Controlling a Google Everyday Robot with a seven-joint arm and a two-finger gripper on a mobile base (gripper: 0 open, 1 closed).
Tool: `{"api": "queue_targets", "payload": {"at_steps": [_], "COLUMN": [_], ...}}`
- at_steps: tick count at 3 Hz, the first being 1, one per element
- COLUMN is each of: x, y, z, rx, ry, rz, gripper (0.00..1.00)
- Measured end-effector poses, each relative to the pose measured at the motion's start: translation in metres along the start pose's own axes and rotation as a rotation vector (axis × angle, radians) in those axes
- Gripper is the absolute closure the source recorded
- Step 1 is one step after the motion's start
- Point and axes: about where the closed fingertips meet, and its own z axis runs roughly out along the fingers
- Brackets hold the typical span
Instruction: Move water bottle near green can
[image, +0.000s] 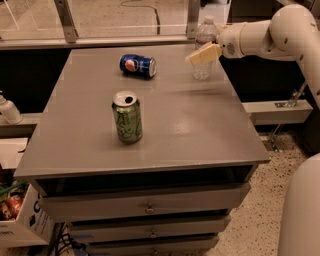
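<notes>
From my station I saw the gripper (200, 55) at the far right corner of the desk (200, 125). It reached in from the right edge on the end of the white arm (265, 35). Its cream-coloured end lay across the middle of the water bottle (204, 36), on the side facing the camera. The claw's fingers were apart, not pressed together, but I could not tell whether they were pinching the bottle, since only that one side of the claw showed clearly.

The water bottle stood upright close to the far right corner, its white cap up and its clear ribbed base on the desk top. The green can (127, 118) stood upright around the middle of the desk, a little toward the left and front edges, with its silver top open. It was well apart from the bottle, with bare grey surface between them.

A blue Pepsi can (137, 65) lay on its side near the far edge, left of the bottle and beyond the green can. Below the front edge I saw the desk's drawers (145, 205). Off the left edge a small white bottle (7, 107) stood on a lower ledge, and a box (20, 225) sat on the floor by the front left corner.
</notes>
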Motion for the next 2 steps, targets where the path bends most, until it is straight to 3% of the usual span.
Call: {"api": "queue_targets", "payload": {"at_steps": [2], "x": [-0.0002], "y": [0.0002], "z": [0.0161], "rx": [-0.028], "ry": [-0.043], "rz": [0.002], "gripper": [0.39]}}
